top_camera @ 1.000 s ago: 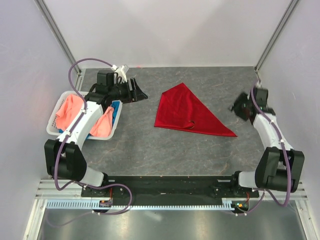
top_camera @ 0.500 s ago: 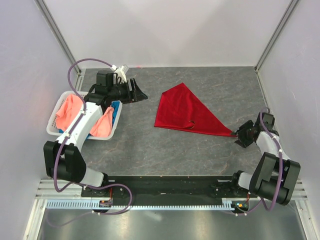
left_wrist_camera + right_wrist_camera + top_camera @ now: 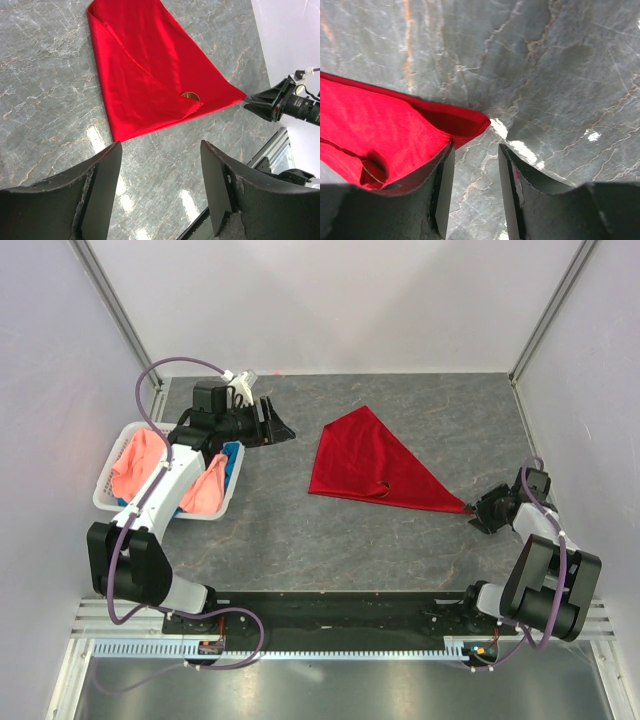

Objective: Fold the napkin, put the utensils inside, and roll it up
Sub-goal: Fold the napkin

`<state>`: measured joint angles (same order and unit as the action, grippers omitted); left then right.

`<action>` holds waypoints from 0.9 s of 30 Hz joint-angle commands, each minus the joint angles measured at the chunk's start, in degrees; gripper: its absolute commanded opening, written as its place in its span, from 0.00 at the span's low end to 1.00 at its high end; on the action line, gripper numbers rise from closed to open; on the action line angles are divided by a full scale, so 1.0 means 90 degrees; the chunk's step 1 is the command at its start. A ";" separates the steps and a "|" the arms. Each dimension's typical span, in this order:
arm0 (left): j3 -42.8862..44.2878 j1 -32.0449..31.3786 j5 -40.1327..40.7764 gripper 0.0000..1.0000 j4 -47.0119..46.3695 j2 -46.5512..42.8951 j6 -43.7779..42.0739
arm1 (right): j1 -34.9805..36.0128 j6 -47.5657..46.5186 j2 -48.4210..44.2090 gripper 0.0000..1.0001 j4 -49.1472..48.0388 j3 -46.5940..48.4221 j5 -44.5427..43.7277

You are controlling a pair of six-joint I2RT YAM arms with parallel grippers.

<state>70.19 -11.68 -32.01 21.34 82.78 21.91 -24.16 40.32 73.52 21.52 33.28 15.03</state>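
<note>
Just ahead of right gripper (image 3: 475, 150), jaws part-open: napkin (image 3: 380, 120) tip, soft, limp; pinch there. Left gripper (image 3: 160, 145) wide open, empty.

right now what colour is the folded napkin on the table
The napkin is plain deep red, no pattern; the left wrist view shows it best.

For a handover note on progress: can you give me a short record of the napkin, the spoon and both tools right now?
napkin: red, folded into a triangle, flat on the table
spoon: tucked in the fold, only its bowl showing
left tool: open, raised between basket and napkin, holding nothing
right tool: open, low at the napkin's long pointed corner, not gripping it
stage: folded, spoon in, rolling not begun
</note>
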 commanded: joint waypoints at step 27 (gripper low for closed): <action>0.0013 0.0038 -0.0223 0.72 -0.0008 -0.0175 -0.0149 | -0.0059 0.0062 0.0640 0.26 -0.0770 -0.0309 -0.0595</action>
<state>70.19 -11.68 -32.21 21.34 82.78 21.91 -24.43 41.41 77.62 14.85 32.27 13.47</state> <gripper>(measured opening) 0.712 0.290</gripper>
